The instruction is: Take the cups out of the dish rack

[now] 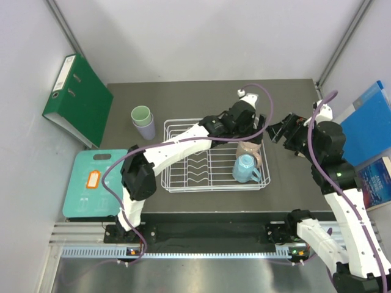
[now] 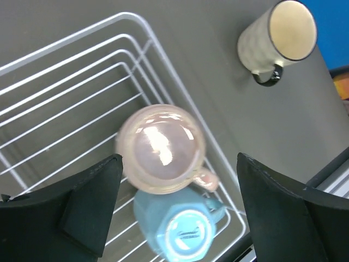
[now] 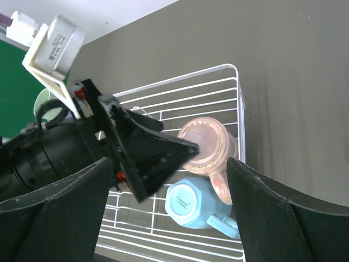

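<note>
Over the dish rack's [image 1: 208, 190] right end, the left end effector [image 2: 179, 164] hangs released, fingers spread wide with the upturned pink cup [image 2: 161, 147] seen between them and the light blue cup [image 1: 245, 167] just nearside of it, while the left arm [image 1: 177, 146] stretches diagonally back across the rack to the bench's [image 1: 293, 177] near edge. Off the rack's far right corner the right end effector [image 3: 169, 164] is also splayed open, gripping nothing. Print on the light blue cup's base is too small to read.
</note>
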### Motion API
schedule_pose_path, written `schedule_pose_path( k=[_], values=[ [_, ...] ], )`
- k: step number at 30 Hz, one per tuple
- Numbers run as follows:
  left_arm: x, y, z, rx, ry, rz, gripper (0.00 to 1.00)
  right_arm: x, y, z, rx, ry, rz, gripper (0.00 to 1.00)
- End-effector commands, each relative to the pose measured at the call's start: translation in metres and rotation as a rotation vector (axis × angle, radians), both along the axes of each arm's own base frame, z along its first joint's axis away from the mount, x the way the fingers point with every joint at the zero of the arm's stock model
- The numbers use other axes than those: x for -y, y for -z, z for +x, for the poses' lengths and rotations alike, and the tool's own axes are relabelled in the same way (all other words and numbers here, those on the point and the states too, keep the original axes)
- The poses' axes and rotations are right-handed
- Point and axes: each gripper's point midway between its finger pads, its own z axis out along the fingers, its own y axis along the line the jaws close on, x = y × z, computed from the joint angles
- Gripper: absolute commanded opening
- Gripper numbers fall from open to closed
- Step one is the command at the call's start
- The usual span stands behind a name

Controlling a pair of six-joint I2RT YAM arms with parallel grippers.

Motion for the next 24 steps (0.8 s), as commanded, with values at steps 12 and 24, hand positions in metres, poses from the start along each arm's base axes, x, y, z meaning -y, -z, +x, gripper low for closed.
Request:
schedule_pose_path(
  k=[12, 24],
  values=[
    [-0.007, 0.034, -0.013, -0.009, -0.088, 0.141, 0.91, 0.001, -0.007, -0.007, 0.045, 0.006, -0.007, 0.84],
    [0.006, 0.083, -0.017, -0.095, -0.074, 0.171, 0.89, 0.007, -0.003, -0.013, 0.038, 0.025, -0.024, 0.84]
  ],
)
